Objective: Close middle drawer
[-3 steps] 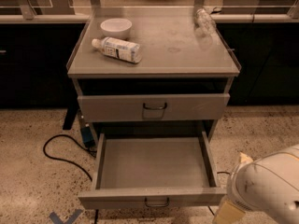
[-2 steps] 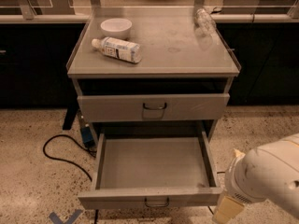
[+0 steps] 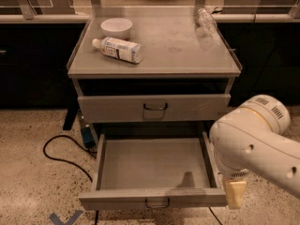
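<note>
The middle drawer [image 3: 154, 165] is a grey metal tray pulled far out of the cabinet. It is empty, with a low front panel and a small dark wire handle [image 3: 157, 203] at its centre. My gripper [image 3: 236, 194] hangs below the big white arm housing [image 3: 258, 144]. It is just beside the drawer's right front corner, at about the height of the front panel. I cannot tell if it touches the drawer. Above the open drawer, a drawer with a taller front and bigger handle [image 3: 154, 108] is shut.
On the cabinet top [image 3: 178, 50] stand a white bowl [image 3: 116, 27], a white bottle on its side [image 3: 117, 49] and a clear bottle [image 3: 205, 20] at the back right. A black cable [image 3: 61, 153] and blue tape [image 3: 65, 218] lie on the floor at left. Dark counters stand behind.
My arm has moved up and left, further into view, bringing the gripper closer to the drawer's right front corner. The drawer has not moved.
</note>
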Tool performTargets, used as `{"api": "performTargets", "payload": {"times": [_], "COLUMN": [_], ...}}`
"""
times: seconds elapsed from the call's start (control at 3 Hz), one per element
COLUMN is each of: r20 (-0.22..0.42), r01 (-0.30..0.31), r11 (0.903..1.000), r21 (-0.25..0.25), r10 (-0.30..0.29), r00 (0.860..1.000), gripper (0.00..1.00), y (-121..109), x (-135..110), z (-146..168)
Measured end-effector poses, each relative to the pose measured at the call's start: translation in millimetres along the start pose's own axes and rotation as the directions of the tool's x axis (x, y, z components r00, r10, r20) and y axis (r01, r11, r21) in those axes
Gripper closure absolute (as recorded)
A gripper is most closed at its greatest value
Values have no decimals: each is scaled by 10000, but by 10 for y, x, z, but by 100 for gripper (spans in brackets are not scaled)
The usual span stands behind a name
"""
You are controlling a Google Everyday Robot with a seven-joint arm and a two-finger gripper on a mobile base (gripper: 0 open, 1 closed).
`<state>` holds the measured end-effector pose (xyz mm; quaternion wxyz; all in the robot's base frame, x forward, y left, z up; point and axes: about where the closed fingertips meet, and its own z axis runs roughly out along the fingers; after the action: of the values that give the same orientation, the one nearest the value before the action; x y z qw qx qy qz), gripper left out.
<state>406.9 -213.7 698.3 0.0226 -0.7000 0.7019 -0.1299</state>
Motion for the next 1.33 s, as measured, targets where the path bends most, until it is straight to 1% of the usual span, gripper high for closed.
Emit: {"api": "performTargets", "payload": {"times": [0.33,0.67,1.0,1.33], "r20": [-518,674,2534,3159], "r01": [339,-98,-731,-591], "r11": [9991,9999,9969,9965], "r21": [250,-142,-284,-597], "r10": [-325,107,779,750], "r00": [9981,9977,9642,9458], "gripper": [0,0,0,0], "y": [-70,170,392,567], "x": [117,201,236,190], "z": [-21,358,870,1113]}}
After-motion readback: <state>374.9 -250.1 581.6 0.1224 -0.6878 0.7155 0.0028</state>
